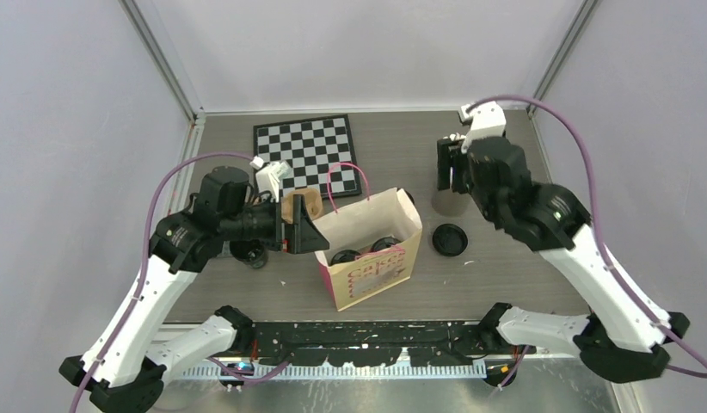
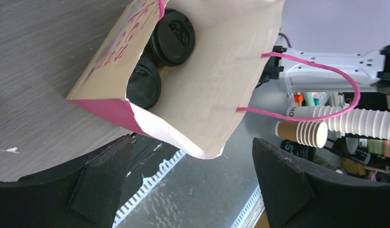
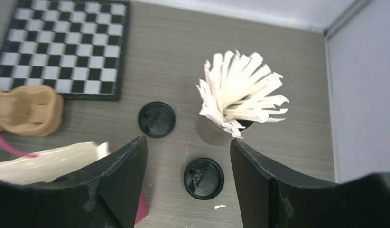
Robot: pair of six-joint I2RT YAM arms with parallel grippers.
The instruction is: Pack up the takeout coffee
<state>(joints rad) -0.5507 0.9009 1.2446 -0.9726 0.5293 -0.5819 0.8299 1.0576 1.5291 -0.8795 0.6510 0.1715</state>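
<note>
The paper bag (image 1: 373, 251) stands open mid-table. Two black lidded cups (image 1: 346, 256) (image 1: 385, 245) sit in its bottom; the left wrist view shows them too (image 2: 173, 37) (image 2: 143, 85). My left gripper (image 1: 305, 227) is open and empty at the bag's left rim; the rim corner (image 2: 202, 149) lies between the jaws, untouched. A loose black lid (image 1: 450, 239) lies right of the bag. The right wrist view shows it (image 3: 204, 178) and a second loose lid (image 3: 156, 119). My right gripper (image 1: 448, 168) is open and empty above them (image 3: 187, 141).
A grey cup of white sticks (image 3: 240, 99) stands under my right gripper, behind the near lid. The brown pulp tray (image 1: 306, 204) lies behind the bag's left side. A checkerboard (image 1: 309, 152) lies at the back. Pink bag handles (image 1: 348, 176) stick up.
</note>
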